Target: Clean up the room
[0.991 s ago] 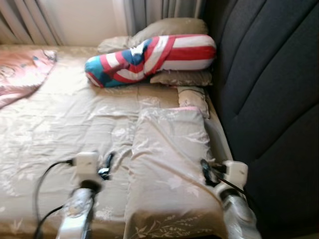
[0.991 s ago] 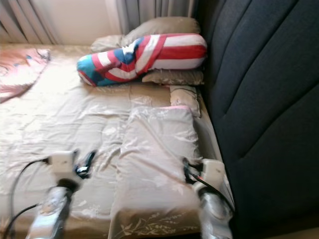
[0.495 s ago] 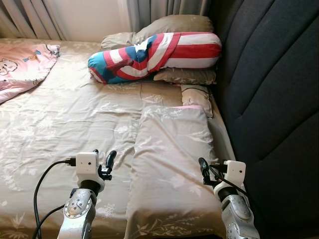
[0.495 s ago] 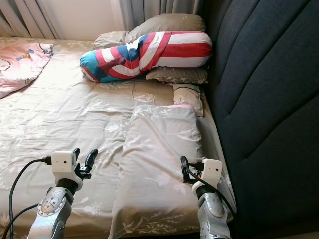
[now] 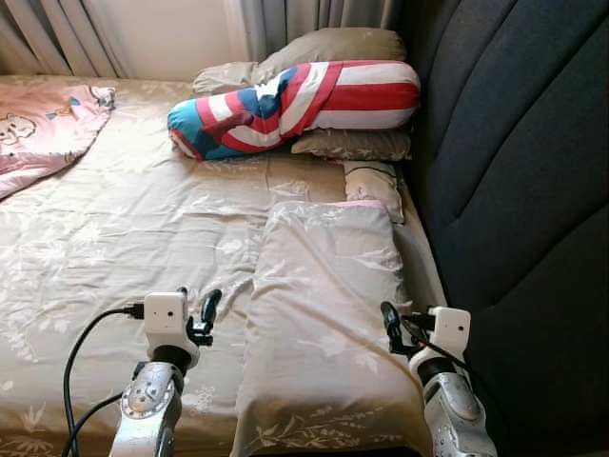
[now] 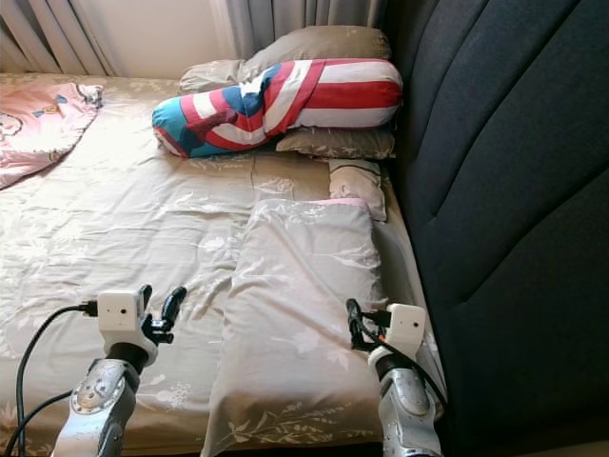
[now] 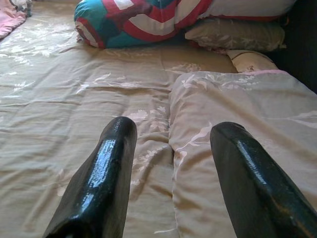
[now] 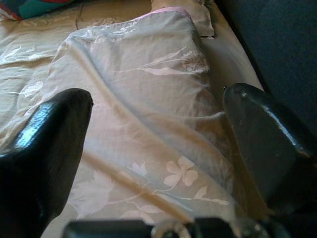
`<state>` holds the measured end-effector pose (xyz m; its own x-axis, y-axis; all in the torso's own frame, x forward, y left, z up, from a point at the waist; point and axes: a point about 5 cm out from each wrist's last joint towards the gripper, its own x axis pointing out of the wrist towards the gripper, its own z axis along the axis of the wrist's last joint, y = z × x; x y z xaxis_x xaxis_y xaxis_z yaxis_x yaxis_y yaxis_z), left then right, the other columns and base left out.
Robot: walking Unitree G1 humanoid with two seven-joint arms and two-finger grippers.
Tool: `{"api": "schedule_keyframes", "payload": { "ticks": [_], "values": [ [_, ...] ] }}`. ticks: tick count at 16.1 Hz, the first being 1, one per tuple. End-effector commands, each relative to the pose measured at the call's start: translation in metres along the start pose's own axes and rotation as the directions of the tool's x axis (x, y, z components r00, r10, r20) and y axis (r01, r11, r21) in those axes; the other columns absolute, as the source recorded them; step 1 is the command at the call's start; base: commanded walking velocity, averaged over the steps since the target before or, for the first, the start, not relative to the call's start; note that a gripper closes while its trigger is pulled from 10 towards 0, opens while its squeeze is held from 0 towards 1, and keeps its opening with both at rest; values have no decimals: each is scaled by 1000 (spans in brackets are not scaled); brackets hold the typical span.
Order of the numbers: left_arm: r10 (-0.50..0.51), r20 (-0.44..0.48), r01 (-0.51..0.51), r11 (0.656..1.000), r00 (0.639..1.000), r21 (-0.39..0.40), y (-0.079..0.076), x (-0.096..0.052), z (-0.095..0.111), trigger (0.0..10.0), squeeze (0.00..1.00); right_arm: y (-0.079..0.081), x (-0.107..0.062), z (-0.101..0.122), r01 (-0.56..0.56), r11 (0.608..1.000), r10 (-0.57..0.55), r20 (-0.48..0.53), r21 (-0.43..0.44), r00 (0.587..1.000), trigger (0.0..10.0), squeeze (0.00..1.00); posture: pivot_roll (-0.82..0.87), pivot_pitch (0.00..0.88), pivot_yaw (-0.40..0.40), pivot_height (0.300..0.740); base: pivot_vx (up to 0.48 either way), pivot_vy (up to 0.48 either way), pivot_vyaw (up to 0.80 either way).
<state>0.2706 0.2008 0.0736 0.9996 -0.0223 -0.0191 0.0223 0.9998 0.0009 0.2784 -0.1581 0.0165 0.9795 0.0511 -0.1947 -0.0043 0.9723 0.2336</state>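
Pillows sit in a messy way on this bed, and the robot stands at the bed's edge with both arms held out low. The big beige pillow (image 5: 328,314) lies flat right in front, close beside the dark headboard (image 5: 514,190). The left gripper (image 5: 198,309) hangs over the sheet (image 5: 124,248) just beside the pillow's near edge, fingers spread and holding nothing. The right gripper (image 5: 392,328) hovers over the pillow's other side, near the headboard, fingers also spread wide and empty (the right wrist view shows the pillow lying between them).

To do this well, I think each claw should come down on its own side of the pillow and pinch a good bunch of cloth. Both should lift together, so it does not sag. It probably belongs up by the striped pillow (image 5: 295,105) at the far end.
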Motion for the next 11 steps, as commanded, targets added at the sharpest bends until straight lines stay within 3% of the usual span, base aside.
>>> {"api": "schedule_keyframes", "payload": {
  "ticks": [1, 11],
  "values": [
    [3, -10, -3, 1000, 1000, -6, 1, -2, -1, 10000, 0, -4, -2, -2, 17, 1000, -17, -7, 6, 1000, 10000, 0, 52, 108, -42, 740, 0, 0, 0],
    [-5, 0, 5, 1000, 1000, -1, 2, -1, 2, 10000, 0, -4, -2, -3, 26, 1000, -26, -12, 12, 1000, 10000, 0, 53, 109, -40, 740, 0, 0, 0]
  ]
}}
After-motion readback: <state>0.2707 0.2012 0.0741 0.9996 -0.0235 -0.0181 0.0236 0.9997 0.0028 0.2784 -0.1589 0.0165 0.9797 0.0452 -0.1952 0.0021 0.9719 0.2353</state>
